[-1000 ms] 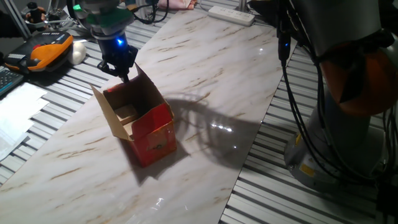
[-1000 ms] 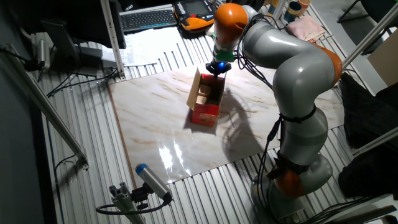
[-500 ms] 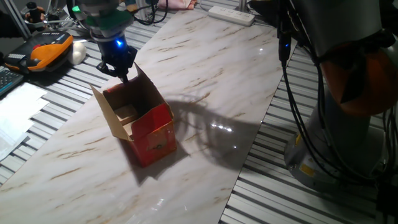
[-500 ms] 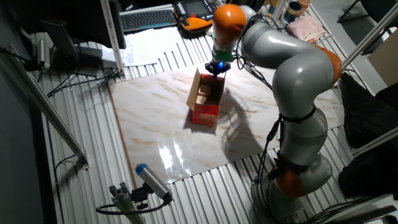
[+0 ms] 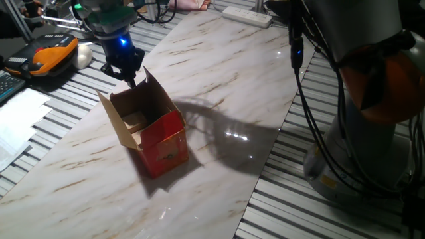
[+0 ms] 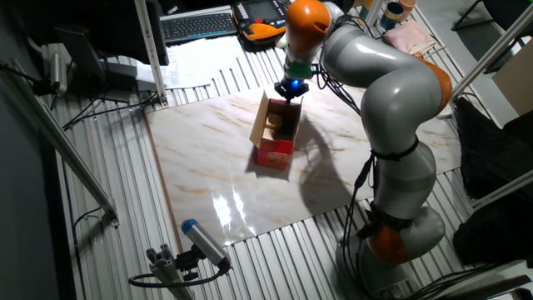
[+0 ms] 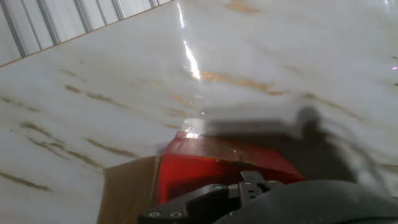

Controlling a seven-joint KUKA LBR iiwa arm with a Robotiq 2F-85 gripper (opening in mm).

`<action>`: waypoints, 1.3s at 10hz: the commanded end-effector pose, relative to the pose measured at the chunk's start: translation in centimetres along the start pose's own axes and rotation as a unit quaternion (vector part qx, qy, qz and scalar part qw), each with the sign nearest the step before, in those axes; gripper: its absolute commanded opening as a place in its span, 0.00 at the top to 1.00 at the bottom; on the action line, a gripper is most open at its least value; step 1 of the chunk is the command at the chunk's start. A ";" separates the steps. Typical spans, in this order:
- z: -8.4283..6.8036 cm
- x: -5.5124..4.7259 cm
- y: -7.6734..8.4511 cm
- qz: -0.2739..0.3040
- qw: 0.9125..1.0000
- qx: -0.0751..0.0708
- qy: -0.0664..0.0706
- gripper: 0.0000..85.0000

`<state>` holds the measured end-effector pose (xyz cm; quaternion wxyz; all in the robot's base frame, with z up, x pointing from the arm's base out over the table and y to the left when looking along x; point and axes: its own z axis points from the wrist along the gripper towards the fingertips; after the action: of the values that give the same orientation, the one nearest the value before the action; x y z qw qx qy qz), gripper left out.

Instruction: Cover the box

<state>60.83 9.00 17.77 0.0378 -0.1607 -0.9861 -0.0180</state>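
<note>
While the box [image 5: 149, 129] stands open on the counter [image 5: 219, 93], the jaws sit at its rear flap [image 5: 154, 85].
The jaws are fully shut, with nothing between them. Judged from here, the flap should be pushed inward and down steadily, low enough that the carton doesn't slide.

No lettering is legible; the box's [image 5: 165, 147] printed graphic is too small to read.
</note>
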 end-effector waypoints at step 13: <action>2.9 0.0 0.5 0.007 1.000 -0.019 0.008 1.00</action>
<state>60.77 9.61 14.86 0.0423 -0.1680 -0.9841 -0.0380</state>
